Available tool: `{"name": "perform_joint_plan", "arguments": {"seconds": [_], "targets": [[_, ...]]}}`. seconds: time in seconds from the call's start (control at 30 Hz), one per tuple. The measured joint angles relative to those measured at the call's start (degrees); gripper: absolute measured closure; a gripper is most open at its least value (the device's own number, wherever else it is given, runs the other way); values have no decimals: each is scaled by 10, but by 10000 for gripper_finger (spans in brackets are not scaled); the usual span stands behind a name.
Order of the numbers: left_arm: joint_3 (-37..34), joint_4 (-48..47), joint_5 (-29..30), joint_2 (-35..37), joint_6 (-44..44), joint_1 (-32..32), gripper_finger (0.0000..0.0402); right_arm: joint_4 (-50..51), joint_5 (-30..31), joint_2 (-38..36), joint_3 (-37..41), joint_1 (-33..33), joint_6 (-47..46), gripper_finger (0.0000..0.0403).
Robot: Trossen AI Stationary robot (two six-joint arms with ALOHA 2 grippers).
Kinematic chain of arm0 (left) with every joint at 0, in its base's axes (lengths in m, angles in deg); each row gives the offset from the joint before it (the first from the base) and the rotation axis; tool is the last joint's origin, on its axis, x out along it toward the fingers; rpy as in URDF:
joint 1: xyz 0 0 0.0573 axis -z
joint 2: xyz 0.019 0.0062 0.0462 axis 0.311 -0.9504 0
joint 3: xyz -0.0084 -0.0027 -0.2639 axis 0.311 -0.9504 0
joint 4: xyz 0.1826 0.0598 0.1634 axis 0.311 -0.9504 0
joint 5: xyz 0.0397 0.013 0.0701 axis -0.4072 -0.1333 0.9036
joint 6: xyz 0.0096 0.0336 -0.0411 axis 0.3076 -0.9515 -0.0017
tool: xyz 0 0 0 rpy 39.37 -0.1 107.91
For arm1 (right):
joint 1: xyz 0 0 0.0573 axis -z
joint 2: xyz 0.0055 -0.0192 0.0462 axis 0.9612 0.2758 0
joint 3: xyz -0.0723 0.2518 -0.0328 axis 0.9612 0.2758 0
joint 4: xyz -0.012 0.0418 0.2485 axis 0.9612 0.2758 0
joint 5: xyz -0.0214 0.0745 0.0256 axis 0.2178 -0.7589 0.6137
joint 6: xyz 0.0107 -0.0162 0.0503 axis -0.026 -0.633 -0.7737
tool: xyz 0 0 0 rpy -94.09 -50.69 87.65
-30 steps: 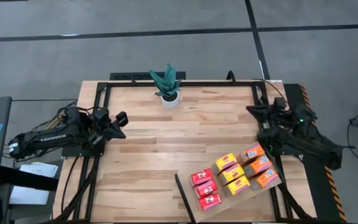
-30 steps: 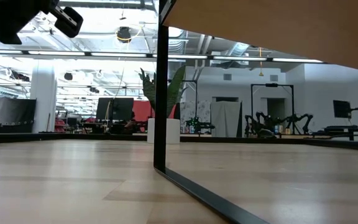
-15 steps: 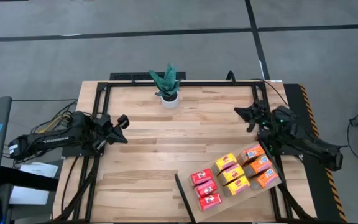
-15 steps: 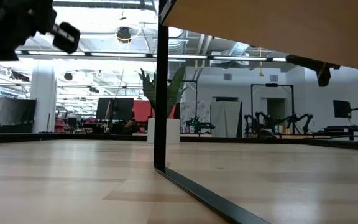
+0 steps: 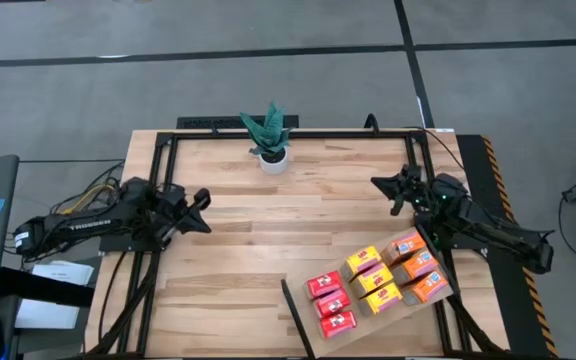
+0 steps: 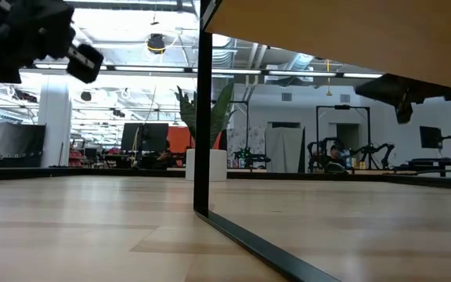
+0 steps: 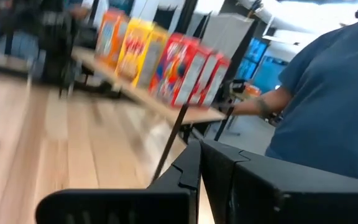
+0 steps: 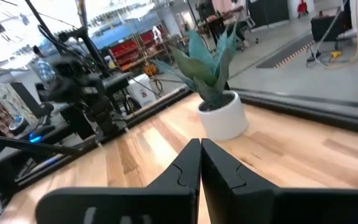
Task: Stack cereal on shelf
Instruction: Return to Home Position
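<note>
Jaws clenched, empty, on left arm (image 5: 138, 212), raised over left side of surface (image 5: 248, 250). Plant (image 5: 270, 135) at far middle. Nine cereal boxes (image 5: 376, 280), red, yellow, orange, upright on shelf (image 6: 327, 31), near right. Jaws clenched, empty, on right arm (image 5: 473, 222), just beyond boxes.

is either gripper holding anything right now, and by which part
Nothing is held. The left gripper and right gripper are both shut with nothing between the fingers, away from the cereal boxes.
</note>
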Motion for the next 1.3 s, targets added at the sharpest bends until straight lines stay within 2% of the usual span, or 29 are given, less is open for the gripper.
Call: {"name": "perform_joint_plan", "arguments": {"seconds": [0.17,0.23,0.33,0.43,0.67,0.83,0.93,1.3], "targets": [[0,-123,5,0,18,0,401,3,0,1,0,0,0,367],[-1,-175,39,0,58,4,401,4,0,1,0,0,0,369],[-1,-262,124,0,110,6,401,4,0,1,0,0,0,371],[-1,-343,218,0,100,6,401,5,0,1,0,0,0,373],[4,-357,465,-15,-3,6,401,7,0,1,0,0,0,371],[5,-372,586,-16,-53,6,401,7,0,1,0,0,0,366],[6,-374,614,-15,-67,6,401,7,0,1,1,0,0,368],[7,-377,604,-15,-75,6,401,7,0,1,1,0,0,373]]}}
